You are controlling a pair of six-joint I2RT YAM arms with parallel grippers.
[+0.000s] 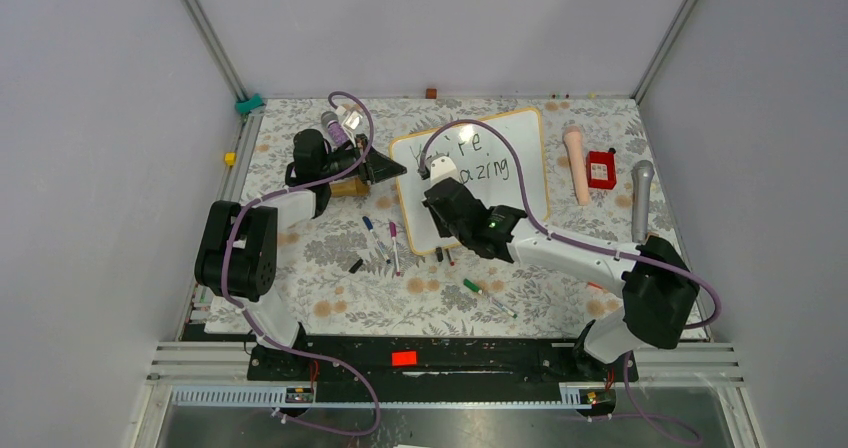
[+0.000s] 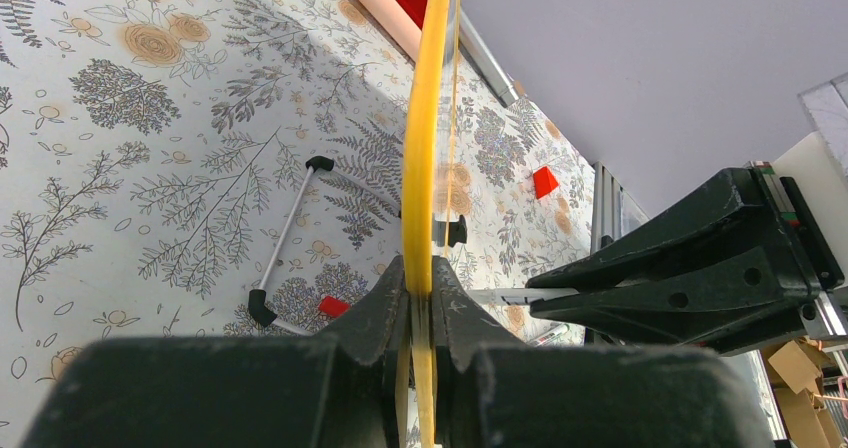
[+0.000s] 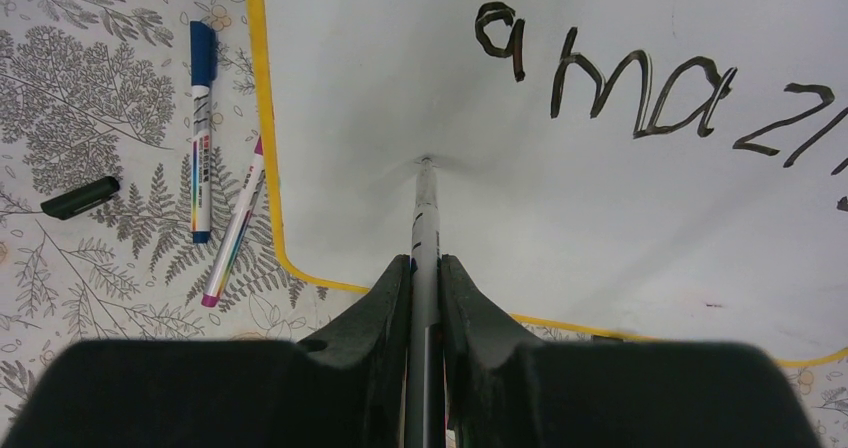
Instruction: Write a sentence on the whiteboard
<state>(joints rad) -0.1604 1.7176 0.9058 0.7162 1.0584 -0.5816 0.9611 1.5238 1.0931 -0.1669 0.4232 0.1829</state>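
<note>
The whiteboard (image 1: 505, 193) lies tilted mid-table, white with a yellow-orange frame. My left gripper (image 1: 396, 171) is shut on its left edge; in the left wrist view the frame (image 2: 424, 148) runs edge-on between the closed jaws (image 2: 420, 280). My right gripper (image 1: 432, 183) is shut on a grey marker (image 3: 424, 218), whose tip touches the board (image 3: 600, 228) below and left of the writing. The sentence (image 1: 480, 158) reads "You're" over "amazing"; "amazi" (image 3: 640, 93) shows in the right wrist view. The right gripper (image 2: 700, 268) also shows in the left wrist view.
A blue marker (image 3: 200, 128), a pink-tipped marker (image 3: 232, 228) and a black cap (image 3: 80, 196) lie left of the board. A green marker (image 1: 488, 297) lies nearer the bases. A pink cylinder (image 1: 577, 163), a red box (image 1: 601, 169) and a grey microphone (image 1: 641, 200) sit at the right.
</note>
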